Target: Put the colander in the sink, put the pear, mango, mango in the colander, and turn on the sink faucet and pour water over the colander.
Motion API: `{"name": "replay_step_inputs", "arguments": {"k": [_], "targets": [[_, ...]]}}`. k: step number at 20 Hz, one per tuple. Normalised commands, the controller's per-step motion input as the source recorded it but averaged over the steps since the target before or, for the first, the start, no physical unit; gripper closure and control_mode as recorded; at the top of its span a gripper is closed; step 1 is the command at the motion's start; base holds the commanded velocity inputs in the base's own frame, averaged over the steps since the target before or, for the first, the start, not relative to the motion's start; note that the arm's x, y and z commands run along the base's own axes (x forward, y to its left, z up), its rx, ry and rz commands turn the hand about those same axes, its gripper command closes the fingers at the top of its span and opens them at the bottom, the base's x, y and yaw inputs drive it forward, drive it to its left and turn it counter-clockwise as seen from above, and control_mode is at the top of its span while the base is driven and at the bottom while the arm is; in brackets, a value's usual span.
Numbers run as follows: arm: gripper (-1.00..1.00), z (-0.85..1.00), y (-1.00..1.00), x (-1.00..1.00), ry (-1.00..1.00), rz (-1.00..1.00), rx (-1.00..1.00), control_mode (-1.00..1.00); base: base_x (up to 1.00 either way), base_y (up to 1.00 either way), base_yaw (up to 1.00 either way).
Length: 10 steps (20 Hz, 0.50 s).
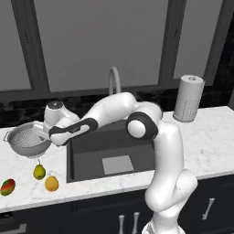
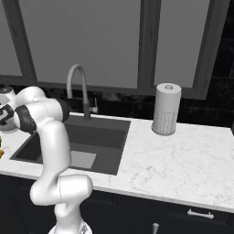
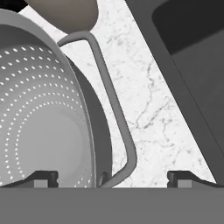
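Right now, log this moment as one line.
phase: reaching for colander | hand: open, straddling side handle of perforated silvery metal colander | colander: on counter left of dark grey sink | fruit: on counter

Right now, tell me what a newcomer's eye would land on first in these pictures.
The white arm reaching left across the sink, its gripper open astride the side handle of the colander on the marble counter. In front of the colander lie three bright fruits: the pear, an orange-yellow mango and a red-green mango. Behind the sink rises the arched faucet, with a paper towel roll to its right.
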Motion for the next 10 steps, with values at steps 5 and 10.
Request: {"name": "replay_step_inputs", "arguments": {"k": [5, 10], "targets": [[1.0, -0.22, 0.11, 0.18, 0.0, 0.0, 0.05, -1.0, 0.0, 0.0, 0.0], [1.0, -0.25, 0.03, 0.0, 0.06, 0.0, 0.0, -1.0, 0.0, 0.0, 0.0]]}}
